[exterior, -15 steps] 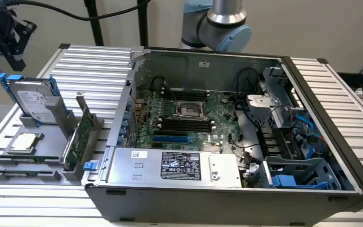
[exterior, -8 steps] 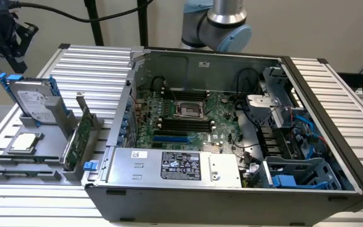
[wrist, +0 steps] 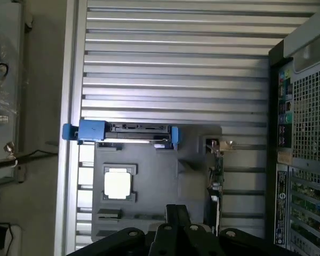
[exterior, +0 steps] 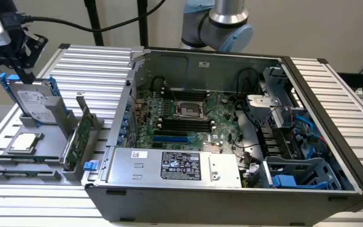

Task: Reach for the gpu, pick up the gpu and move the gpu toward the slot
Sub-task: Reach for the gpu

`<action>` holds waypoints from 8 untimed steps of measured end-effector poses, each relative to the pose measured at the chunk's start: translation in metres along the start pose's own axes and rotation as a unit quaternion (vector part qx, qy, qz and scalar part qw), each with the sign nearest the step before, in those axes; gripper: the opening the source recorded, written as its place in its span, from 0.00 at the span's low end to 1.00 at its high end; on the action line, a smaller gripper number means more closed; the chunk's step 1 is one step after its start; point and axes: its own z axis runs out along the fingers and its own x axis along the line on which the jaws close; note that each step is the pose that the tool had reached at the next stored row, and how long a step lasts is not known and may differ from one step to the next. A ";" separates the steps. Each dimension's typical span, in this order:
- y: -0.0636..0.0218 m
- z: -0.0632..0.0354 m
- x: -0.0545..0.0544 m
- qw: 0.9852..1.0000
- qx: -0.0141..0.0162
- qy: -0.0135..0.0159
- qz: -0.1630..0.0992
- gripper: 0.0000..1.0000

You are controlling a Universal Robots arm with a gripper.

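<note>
The gpu (exterior: 79,135) is a thin green card standing on edge in a grey holder (exterior: 49,163), its silver bracket end uppermost. In the wrist view the gpu (wrist: 217,178) shows edge-on, bracket toward the ribbed table. My black gripper (exterior: 25,74) hangs high at the exterior view's left, over the hard drive and apart from the card. Its fingers (wrist: 177,213) meet with nothing between them, so it is shut. The blue slot (exterior: 172,139) lies on the motherboard inside the open computer case (exterior: 307,142).
A silver hard drive with blue rails (exterior: 33,101) stands in the same holder, and a square processor chip (exterior: 25,142) lies flat beside it. The case's left wall (exterior: 128,94) rises close to the gpu. A silver power supply (exterior: 175,165) fills the case's front.
</note>
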 end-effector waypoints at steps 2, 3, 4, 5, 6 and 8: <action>-0.0033 0.0032 -0.007 1.000 0.000 0.000 0.000 0.11; -0.0047 0.0050 -0.010 1.000 0.000 0.000 0.000 0.11; -0.0061 0.0068 -0.014 1.000 0.000 -0.001 0.000 0.11; -0.0074 0.0085 -0.017 1.000 0.000 -0.001 0.000 0.11; -0.0087 0.0102 -0.021 1.000 0.000 -0.001 0.000 0.11; -0.0112 0.0138 -0.028 1.000 0.000 -0.002 0.000 0.11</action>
